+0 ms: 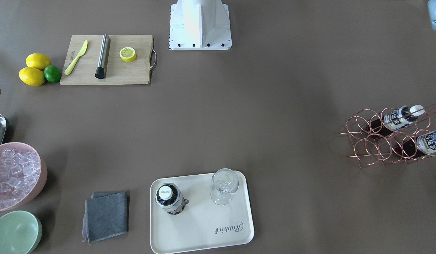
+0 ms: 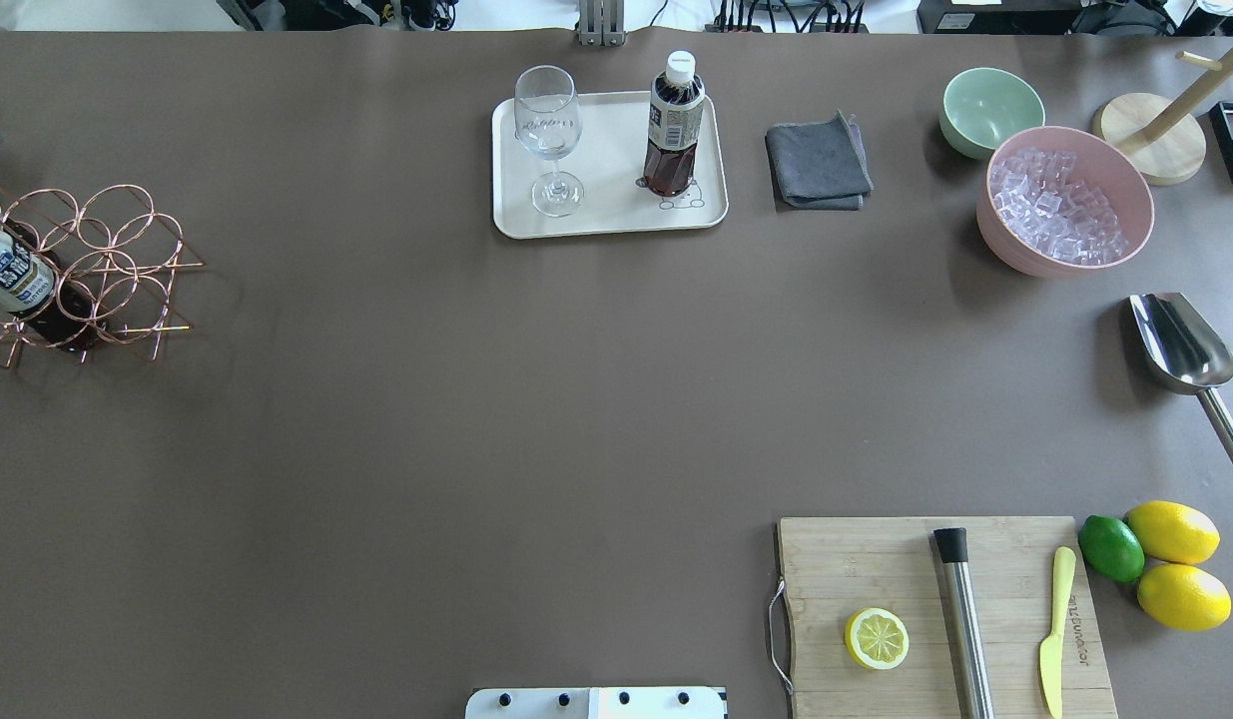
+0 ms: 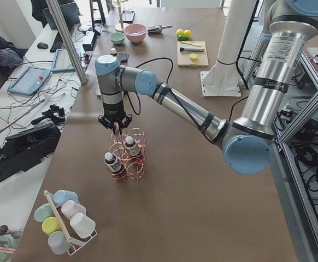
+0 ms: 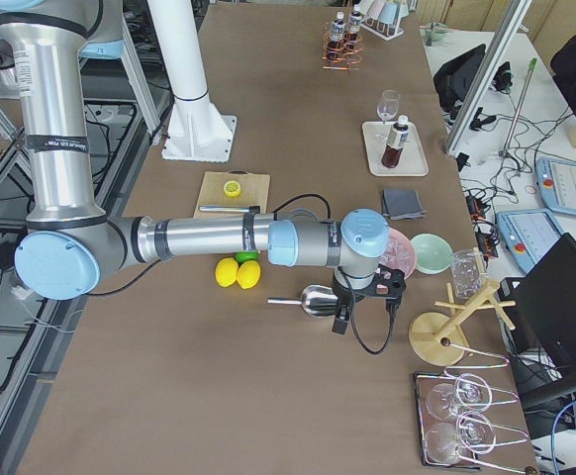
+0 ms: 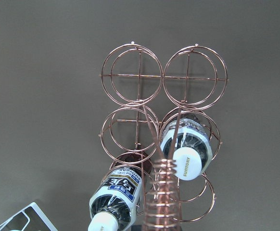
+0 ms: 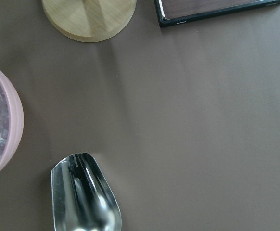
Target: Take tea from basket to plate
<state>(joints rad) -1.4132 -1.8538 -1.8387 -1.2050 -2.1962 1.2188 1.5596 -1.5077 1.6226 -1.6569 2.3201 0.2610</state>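
Observation:
One tea bottle [image 1: 169, 199] stands upright on the cream plate [image 1: 203, 225], also seen in the overhead view [image 2: 673, 125] on the plate [image 2: 606, 215]. Two more tea bottles [image 5: 185, 151] [image 5: 116, 199] lie in the copper wire basket [image 5: 132, 75], which sits at the table's left end [image 2: 127, 215] [image 1: 366, 134]. My left gripper [image 3: 116, 129] is closed around the basket's coiled handle. My right gripper [image 4: 340, 319] hovers over the steel scoop; it is open.
A stemmed glass [image 2: 548, 130] stands on the plate beside the bottle. A grey cloth [image 2: 818, 160], green bowl [image 2: 990, 110], pink bowl of ice [image 2: 1065, 200] and scoop [image 2: 1180, 350] lie on the right. A cutting board [image 2: 935, 609] with half a lemon sits on the right, near my base.

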